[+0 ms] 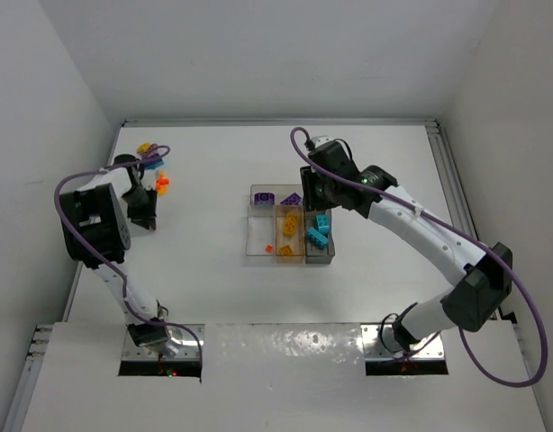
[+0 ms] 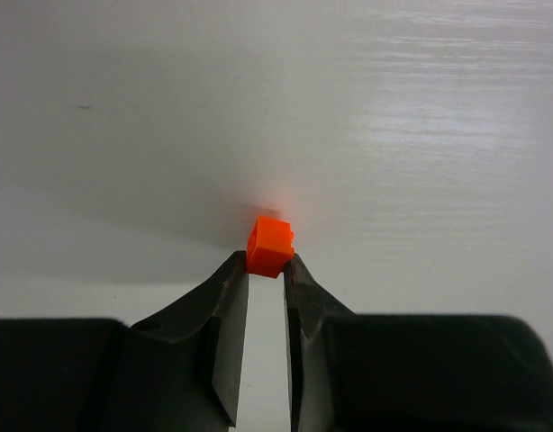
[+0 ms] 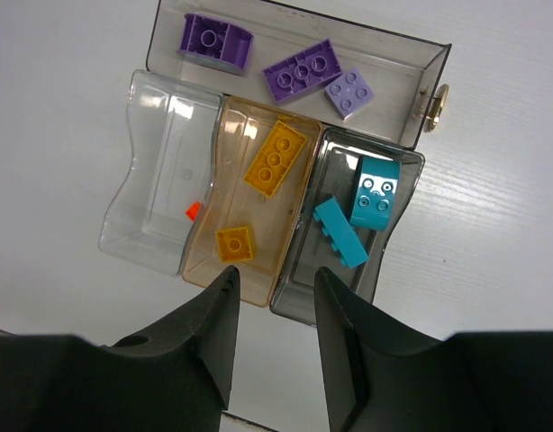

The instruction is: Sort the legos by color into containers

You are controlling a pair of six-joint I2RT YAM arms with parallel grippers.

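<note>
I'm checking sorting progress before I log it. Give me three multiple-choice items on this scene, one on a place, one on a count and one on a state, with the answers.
1. Where do the sorted purple bricks lie?
A. the long narrow bin
B. the middle bin
C. in no bin

2. How many yellow bricks are in the middle bin?
A. one
B. two
C. four

3. How is the left gripper?
A. fingers spread, empty
B. fingers closed on an orange brick
C. fingers closed on a purple brick

Answers:
1 A: three sit in the long bin.
2 B: a larger and a smaller one lie there.
3 B: the brick is pinched at the tips.
</note>
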